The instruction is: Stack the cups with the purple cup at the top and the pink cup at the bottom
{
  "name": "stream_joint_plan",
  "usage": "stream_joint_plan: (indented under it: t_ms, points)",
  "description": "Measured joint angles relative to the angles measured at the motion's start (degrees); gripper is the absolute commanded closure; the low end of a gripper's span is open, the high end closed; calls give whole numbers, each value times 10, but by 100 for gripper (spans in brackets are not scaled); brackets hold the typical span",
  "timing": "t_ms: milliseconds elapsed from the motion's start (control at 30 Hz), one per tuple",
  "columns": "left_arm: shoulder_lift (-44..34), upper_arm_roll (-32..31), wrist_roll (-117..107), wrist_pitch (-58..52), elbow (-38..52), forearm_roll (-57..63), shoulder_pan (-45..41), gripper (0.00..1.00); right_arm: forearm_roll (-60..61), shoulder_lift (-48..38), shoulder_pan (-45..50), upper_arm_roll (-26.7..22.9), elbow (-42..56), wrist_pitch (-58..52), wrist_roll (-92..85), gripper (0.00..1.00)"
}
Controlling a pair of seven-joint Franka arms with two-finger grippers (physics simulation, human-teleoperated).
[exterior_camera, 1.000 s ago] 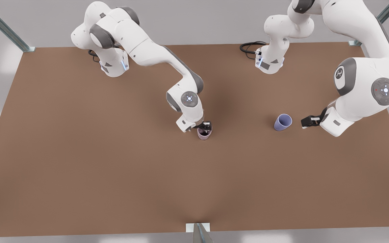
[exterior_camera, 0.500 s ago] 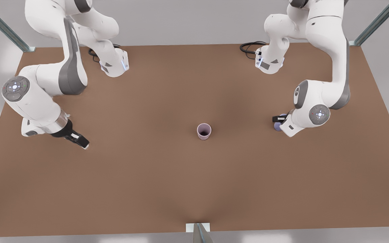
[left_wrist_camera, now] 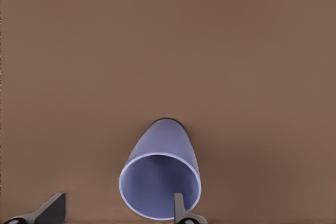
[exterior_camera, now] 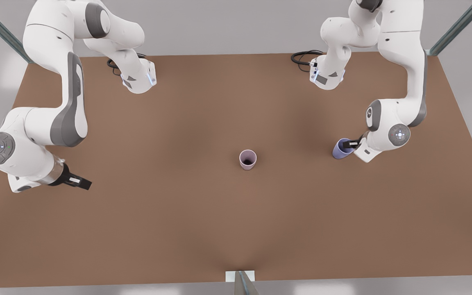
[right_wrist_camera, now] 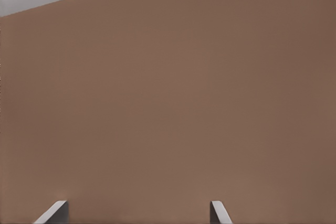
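The pink cup (exterior_camera: 247,159) stands upright and alone at the middle of the brown table (exterior_camera: 178,229). The purple cup (exterior_camera: 340,150) stands toward the front view's right. My left gripper (exterior_camera: 353,143) is at its rim on the side away from the pink cup. In the left wrist view this gripper (left_wrist_camera: 116,212) is open, with one fingertip (left_wrist_camera: 180,209) over the purple cup's (left_wrist_camera: 163,166) rim and the other well outside it. My right gripper (exterior_camera: 81,182) hovers open (right_wrist_camera: 135,213) near the table's edge at the front view's left, far from both cups.
Both arm bases (exterior_camera: 137,80) (exterior_camera: 326,76) and a black cable (exterior_camera: 303,55) sit along the far edge. A metal bracket (exterior_camera: 240,278) stands at the near edge's middle. Bare table lies between the two cups.
My right gripper let go of the pink cup and swung far toward the front view's left. My left gripper reached the purple cup, then shifted slightly back off its top.
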Motion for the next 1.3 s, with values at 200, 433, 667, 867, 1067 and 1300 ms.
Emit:
stream_joint_plan:
  t_ms: [200,433,667,867,1067,1300]
  points:
    - [2,5,33,39,-37,1,5,0,2,5,-1,-1,4,9,-35,0]
    - [16,5,71,87,-68,1,13,0,4,8,-4,-1,6,31,-64,0]
    - [23,4,87,124,-79,-1,13,65,3,16,-1,5,4,51,-84,0]
    - [22,3,83,133,-79,-17,12,69,3,19,0,5,4,60,-95,0]
    - [24,1,86,133,-79,-36,12,77,3,19,0,5,4,63,-103,0]
    - [24,-3,84,123,-66,-51,10,79,3,19,0,5,4,64,-110,0]
